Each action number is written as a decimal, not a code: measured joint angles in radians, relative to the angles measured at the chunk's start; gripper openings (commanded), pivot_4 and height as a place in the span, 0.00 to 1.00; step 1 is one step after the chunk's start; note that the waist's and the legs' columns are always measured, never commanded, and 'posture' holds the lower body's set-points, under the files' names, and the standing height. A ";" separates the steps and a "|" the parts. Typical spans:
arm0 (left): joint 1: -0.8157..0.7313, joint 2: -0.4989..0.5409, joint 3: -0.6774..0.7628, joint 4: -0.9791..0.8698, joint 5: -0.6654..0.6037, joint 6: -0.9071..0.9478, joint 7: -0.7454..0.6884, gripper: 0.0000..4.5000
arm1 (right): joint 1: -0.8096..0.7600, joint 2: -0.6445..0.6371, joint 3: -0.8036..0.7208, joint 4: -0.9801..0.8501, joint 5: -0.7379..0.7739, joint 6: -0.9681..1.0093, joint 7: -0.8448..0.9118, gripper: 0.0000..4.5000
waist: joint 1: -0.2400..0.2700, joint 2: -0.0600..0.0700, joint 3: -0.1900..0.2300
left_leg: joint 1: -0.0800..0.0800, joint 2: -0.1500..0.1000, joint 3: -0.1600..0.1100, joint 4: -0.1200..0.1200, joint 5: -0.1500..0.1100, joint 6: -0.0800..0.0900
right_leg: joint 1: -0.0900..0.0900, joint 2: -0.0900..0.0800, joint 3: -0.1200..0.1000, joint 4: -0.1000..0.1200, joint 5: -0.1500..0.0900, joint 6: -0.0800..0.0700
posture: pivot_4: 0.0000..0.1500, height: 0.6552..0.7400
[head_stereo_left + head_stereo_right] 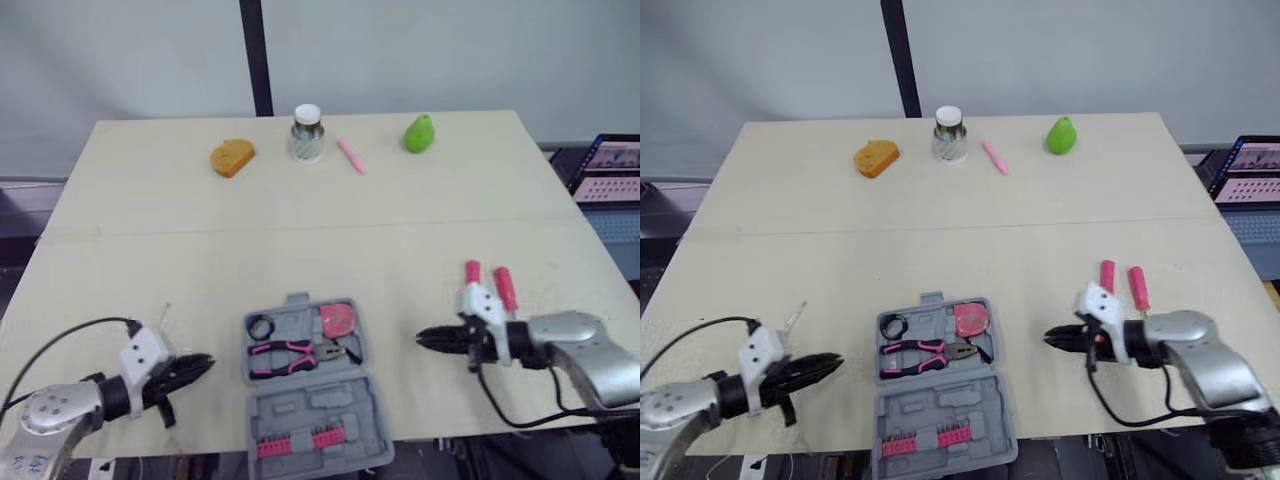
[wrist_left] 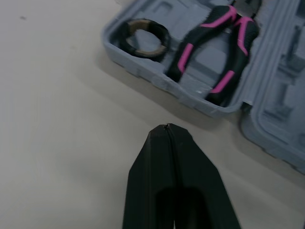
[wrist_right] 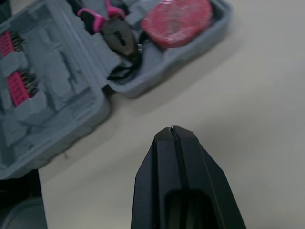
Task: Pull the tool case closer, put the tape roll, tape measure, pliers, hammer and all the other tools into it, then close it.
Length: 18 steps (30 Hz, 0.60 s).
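The grey tool case lies open at the table's front centre. In its tray are a black tape roll, pink-and-black pliers and a pink tape measure; pink bits line the half nearer the front edge. My left gripper is shut and empty, above the table left of the case. My right gripper is shut and empty, right of the case. Two pink-handled tools lie on the table just behind my right wrist. The left wrist view shows the tape roll and pliers; the right wrist view shows the tape measure.
Along the table's back edge stand an orange object, a white-lidded jar, a pink pen and a green object. A laptop sits off the table at the right.
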 measured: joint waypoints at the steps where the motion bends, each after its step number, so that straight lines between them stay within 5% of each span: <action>1: 0.000 0.000 -0.015 0.001 0.008 0.003 -0.002 0.01 | -0.010 0.007 0.027 -0.001 -0.010 0.000 -0.001 0.01 | 0.000 0.000 0.000 | 0.000 0.000 0.000 0.000 0.000 0.000 | 0.000 0.000 0.000 0.000 0.000 0.000 | 1.00 1.00; 18: -0.078 -0.048 -0.218 0.003 0.081 0.052 0.040 0.01 | -0.115 0.081 0.230 0.012 -0.150 -0.002 0.008 0.01 | 0.001 -0.001 0.000 | 0.000 0.000 -0.002 0.003 0.001 0.000 | 0.000 0.000 0.000 0.003 0.000 0.000 | 1.00 1.00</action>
